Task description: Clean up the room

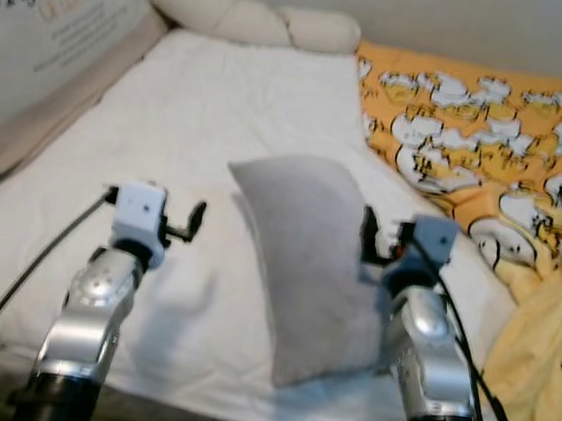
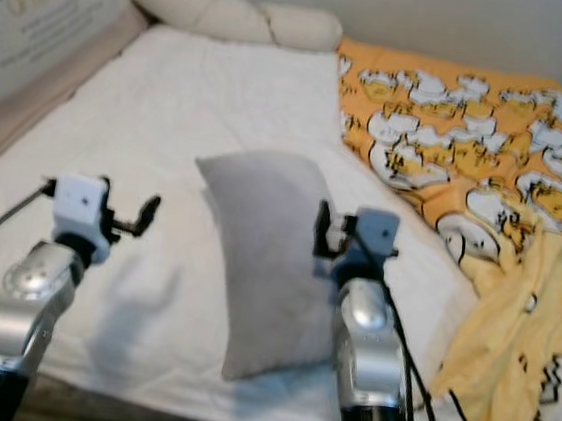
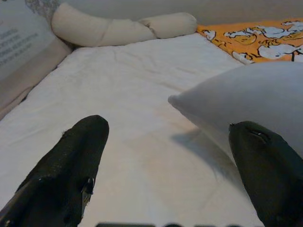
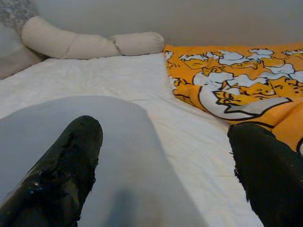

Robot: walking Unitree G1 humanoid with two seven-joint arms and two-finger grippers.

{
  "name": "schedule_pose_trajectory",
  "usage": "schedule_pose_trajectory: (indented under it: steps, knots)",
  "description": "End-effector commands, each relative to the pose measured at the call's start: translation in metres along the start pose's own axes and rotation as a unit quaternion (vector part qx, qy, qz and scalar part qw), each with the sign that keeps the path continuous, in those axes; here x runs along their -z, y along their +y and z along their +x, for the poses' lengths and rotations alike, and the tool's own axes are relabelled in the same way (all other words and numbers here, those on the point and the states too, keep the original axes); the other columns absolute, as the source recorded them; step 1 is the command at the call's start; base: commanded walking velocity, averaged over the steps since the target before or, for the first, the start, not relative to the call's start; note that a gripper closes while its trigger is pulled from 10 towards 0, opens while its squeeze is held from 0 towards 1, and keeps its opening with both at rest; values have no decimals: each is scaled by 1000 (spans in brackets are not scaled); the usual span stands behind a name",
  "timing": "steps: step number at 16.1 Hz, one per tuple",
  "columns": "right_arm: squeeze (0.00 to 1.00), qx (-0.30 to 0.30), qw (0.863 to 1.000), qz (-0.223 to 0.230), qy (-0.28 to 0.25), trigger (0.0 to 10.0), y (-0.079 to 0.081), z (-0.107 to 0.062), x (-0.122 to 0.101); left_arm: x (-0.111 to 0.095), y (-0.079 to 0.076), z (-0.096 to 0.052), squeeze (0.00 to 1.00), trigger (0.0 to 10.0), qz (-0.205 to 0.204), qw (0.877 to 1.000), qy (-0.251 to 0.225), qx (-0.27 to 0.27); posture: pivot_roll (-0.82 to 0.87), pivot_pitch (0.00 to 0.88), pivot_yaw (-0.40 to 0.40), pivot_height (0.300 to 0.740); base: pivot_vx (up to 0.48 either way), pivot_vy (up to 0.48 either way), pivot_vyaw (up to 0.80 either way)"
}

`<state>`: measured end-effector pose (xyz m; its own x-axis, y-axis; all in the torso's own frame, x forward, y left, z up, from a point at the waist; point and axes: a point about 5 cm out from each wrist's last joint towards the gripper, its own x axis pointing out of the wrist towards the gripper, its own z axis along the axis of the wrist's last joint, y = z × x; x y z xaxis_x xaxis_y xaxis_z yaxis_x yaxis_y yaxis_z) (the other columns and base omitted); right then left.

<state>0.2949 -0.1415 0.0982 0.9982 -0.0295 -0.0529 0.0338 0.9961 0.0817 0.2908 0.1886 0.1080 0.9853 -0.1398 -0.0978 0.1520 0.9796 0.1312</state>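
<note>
your left end effector [image 1: 181, 222] and right end effector [image 1: 370, 242] both gape wide, flanking the grey pillow [image 1: 307, 266] on the bed [image 1: 220, 124]; neither grips it, likely poised to squeeze it between them.

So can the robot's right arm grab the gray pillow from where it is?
Probably yes. The right tool sits open right beside the gray pillow on the white bed, with one finger already over it, and nothing lies between them.
</note>
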Motion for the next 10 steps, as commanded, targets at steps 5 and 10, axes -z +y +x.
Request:
schedule_pose_trajectory:
  steps: [5,10]
  knots:
    - [0,20,1000,-17,3,10000,-18,1,-1,-3,-7,1,0,10000,31,999,3,20,84,0,-14,740,57,0,0]
    - [0,69,996,-60,12,10000,-57,18,-8,-1,-19,3,0,10000,92,993,13,75,83,0,-15,740,0,0,0]
